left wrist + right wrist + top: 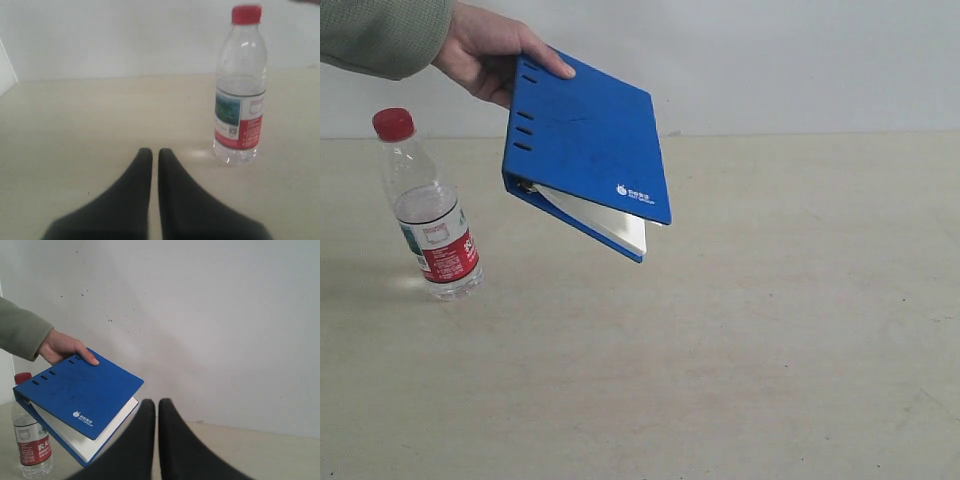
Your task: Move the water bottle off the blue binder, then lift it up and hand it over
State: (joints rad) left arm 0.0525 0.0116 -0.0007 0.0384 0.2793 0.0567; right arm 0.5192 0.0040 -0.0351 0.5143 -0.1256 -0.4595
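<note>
The water bottle point(428, 210) stands upright on the table at the left, red cap on top; it also shows in the left wrist view point(240, 90) and the right wrist view point(31, 440). A person's hand point(490, 55) holds the blue binder point(588, 150) tilted in the air above the table, white pages hanging out; the binder point(80, 400) appears in the right wrist view too. My left gripper point(155, 152) is shut and empty, apart from the bottle. My right gripper point(156, 402) is shut and empty, beside the binder. Neither gripper shows in the exterior view.
The beige table point(740, 340) stretches wide with a white wall point(770, 60) behind it. A green sleeve point(380, 35) reaches in from the upper left.
</note>
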